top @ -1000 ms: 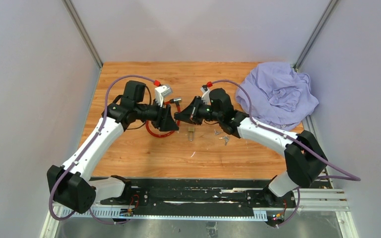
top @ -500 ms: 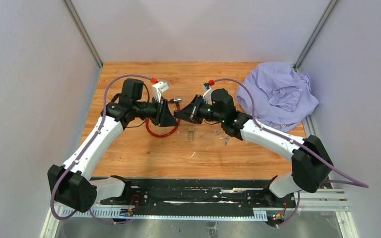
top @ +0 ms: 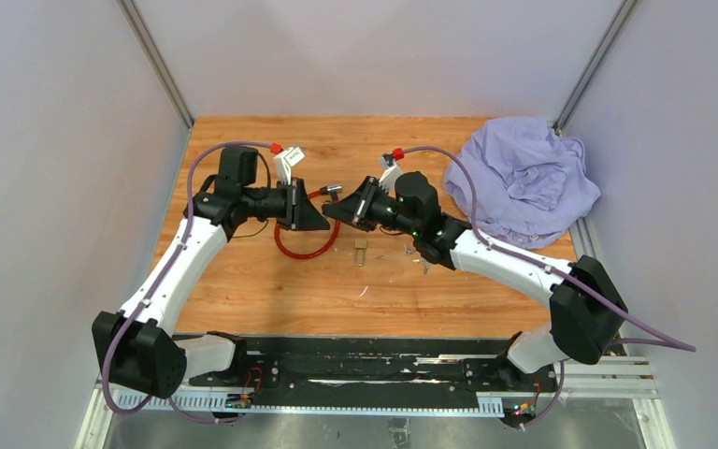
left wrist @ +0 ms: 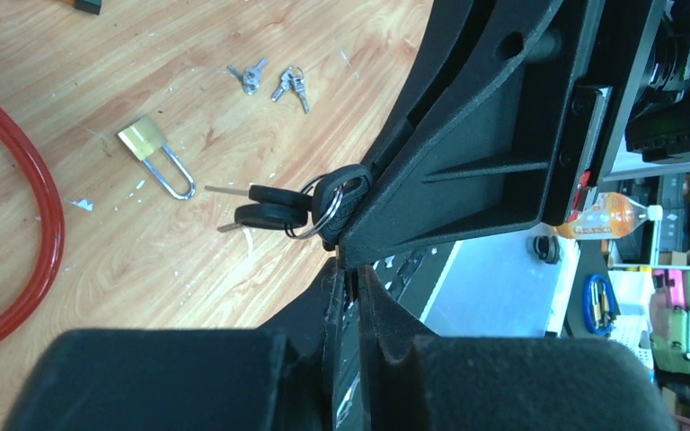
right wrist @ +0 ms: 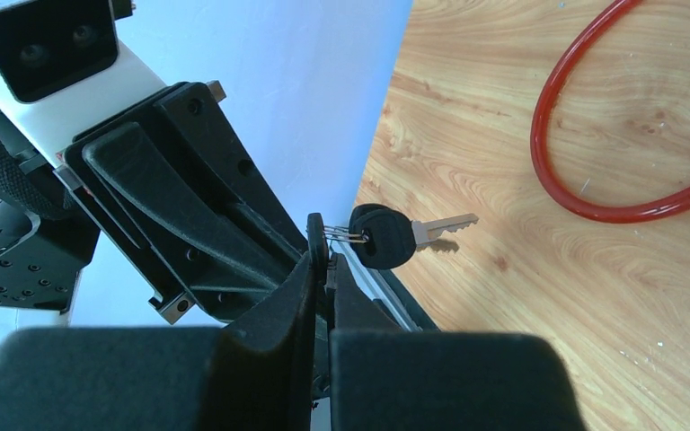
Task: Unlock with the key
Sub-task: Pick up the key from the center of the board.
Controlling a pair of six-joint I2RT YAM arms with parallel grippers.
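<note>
The key (right wrist: 316, 235) has a black head, held edge-on in my right gripper (right wrist: 323, 265), which is shut on it above the wooden table. A ring hangs from it with two more black-headed keys (right wrist: 384, 236) dangling. My left gripper (left wrist: 349, 274) meets it tip to tip, its jaws drawn to a thin slit with a dark part of the key between them. The key bunch (left wrist: 280, 206) hangs just above those tips. A small brass padlock (left wrist: 153, 153) lies on the table below. A red cable lock (top: 304, 247) lies looped under both grippers (top: 325, 216).
Loose small silver keys (left wrist: 274, 81) lie right of the padlock (top: 361, 251). A crumpled purple cloth (top: 528, 178) fills the back right corner. Grey walls stand on both sides, and a black rail (top: 365, 369) runs along the near edge.
My left gripper has swung its tip toward the right gripper and narrowed its jaws from open to a thin slit. The right gripper has edged up with the key.
</note>
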